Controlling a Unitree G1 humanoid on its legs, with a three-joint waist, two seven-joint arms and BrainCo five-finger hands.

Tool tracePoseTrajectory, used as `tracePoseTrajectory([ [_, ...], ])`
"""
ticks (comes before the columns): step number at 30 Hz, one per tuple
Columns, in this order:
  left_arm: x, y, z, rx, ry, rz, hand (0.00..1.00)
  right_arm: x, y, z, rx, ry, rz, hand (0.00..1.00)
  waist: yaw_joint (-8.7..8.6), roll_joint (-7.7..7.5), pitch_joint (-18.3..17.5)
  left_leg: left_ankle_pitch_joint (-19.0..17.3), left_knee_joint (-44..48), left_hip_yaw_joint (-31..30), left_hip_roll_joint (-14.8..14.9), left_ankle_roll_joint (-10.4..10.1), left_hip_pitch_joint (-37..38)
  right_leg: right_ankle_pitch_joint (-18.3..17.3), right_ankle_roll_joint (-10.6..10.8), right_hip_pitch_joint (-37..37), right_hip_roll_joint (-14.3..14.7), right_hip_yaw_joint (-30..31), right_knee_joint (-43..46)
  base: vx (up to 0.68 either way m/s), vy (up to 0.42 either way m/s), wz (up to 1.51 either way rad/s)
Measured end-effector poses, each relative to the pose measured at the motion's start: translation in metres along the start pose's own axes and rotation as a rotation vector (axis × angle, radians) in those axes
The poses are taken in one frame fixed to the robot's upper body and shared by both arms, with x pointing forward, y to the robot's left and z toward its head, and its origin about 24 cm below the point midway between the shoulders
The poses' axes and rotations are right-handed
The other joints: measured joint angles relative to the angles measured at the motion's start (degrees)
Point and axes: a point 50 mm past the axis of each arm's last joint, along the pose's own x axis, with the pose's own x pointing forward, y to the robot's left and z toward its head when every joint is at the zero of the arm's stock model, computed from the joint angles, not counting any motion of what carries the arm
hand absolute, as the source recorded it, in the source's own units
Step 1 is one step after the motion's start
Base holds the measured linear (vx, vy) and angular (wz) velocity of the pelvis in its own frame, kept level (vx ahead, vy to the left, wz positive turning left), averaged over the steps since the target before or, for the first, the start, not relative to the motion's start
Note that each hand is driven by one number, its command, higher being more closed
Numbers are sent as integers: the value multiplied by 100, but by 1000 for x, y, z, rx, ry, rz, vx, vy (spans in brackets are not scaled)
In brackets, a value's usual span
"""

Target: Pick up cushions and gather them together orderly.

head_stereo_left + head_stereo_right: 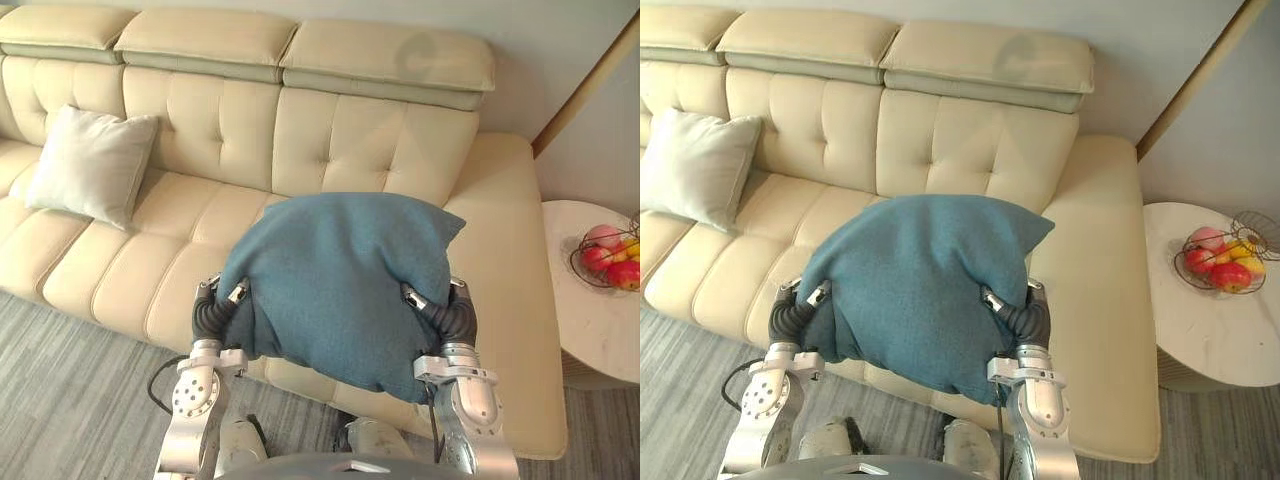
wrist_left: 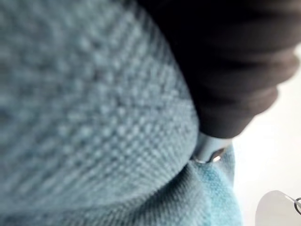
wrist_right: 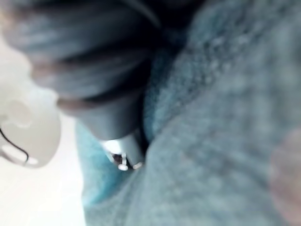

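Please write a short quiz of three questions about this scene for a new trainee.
1. True or false: one hand alone holds the blue cushion.
2. What stands on the round side table? A) a lamp B) a wire basket of fruit C) a pile of books
3. Fill in: the pale cushion leans against the cream sofa's ____.

Key: 1 false, the left hand and the right hand press on it from opposite sides; 2 B; 3 backrest.
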Motion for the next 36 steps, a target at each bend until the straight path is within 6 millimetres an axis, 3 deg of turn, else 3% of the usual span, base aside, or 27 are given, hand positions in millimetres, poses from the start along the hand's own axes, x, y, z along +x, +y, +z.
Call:
tracePoseTrajectory([
  [1,-2,0,-2,-3,8,6,100,0,0,0,-4,0,4,100,93,43,-20,104,-600,-344,-107,-135,50,-6,147,-76,-8,229,52,174,466,-124],
  [2,-5,0,-4,-11,22,13,100,0,-1,0,-22,1,17,100,113,275,-160,940,-1343,-675,-108,-68,70,-1,413,-261,83,473,199,129,359,-115],
  [3,-5,1,-5,-11,26,17,100,2,-1,-1,-27,6,24,100,114,290,-171,959,-1333,-725,-88,-632,79,-13,492,-308,99,581,233,188,433,-96],
  [6,-5,9,-6,19,33,18,100,3,5,-10,-9,34,15,100,57,-152,-197,846,-1380,-223,-406,-462,229,297,739,-335,-217,1057,-153,118,332,-63],
  [7,-6,11,-7,19,40,19,100,4,7,-10,-6,35,19,100,55,-197,-210,811,-1359,-138,-431,-403,240,403,775,-331,-238,1140,-274,25,197,-55],
  [9,-7,14,-8,27,46,20,100,7,10,-16,-29,51,32,100,53,-237,-232,763,-1375,-23,-480,-328,258,705,776,-301,-259,1273,-600,-7,153,-45],
  [17,-11,19,-28,50,142,11,100,9,9,-40,-61,148,42,100,53,-259,-240,759,-1537,93,-580,-327,242,969,848,-322,-291,1520,-1098,-63,22,-19],
  [20,-3,19,-23,84,115,-4,100,16,11,-43,-104,153,54,100,13,-263,-236,760,-1525,93,-586,-329,114,1022,817,-448,-289,1568,-1174,-108,-1,-9],
  [25,52,2,26,202,-134,23,100,74,32,-12,-195,-33,84,100,37,-203,37,859,-1077,46,-561,-219,-763,1449,959,-1110,-283,1651,-1177,-129,23,-3],
  [27,82,-8,59,235,-271,67,100,105,46,16,-208,-160,42,100,64,-193,377,977,-1038,6,-591,-157,-1038,1574,950,-1345,-306,1655,-1135,-180,27,10],
  [31,113,-18,108,288,-450,119,100,135,63,61,-202,-332,-34,100,148,-189,671,1166,-1075,-80,-606,-140,-1475,1654,953,-1791,-304,1631,-1008,-182,-8,12],
  [32,122,-21,125,299,-503,130,100,145,67,77,-188,-382,-56,100,171,-188,784,1240,-1106,-95,-614,-141,-1577,1670,935,-1914,-304,1623,-968,-134,-32,13],
  [33,134,-26,154,312,-590,149,100,157,70,107,-189,-466,-106,100,210,-186,929,1396,-1228,-130,-652,-148,-1746,1696,914,-2146,-317,1607,-896,-108,-27,16],
  [35,144,-35,186,309,-674,166,100,170,74,138,-168,-542,-159,100,209,-173,1103,1635,-1417,-209,-729,-138,-1874,1783,929,-2323,-356,1530,-879,-108,-37,30],
  [36,149,-44,221,291,-763,182,100,179,76,169,-137,-613,-207,100,219,-172,1230,1869,-1668,-278,-778,-151,-2011,1845,937,-2527,-371,1467,-882,-130,-52,37],
])
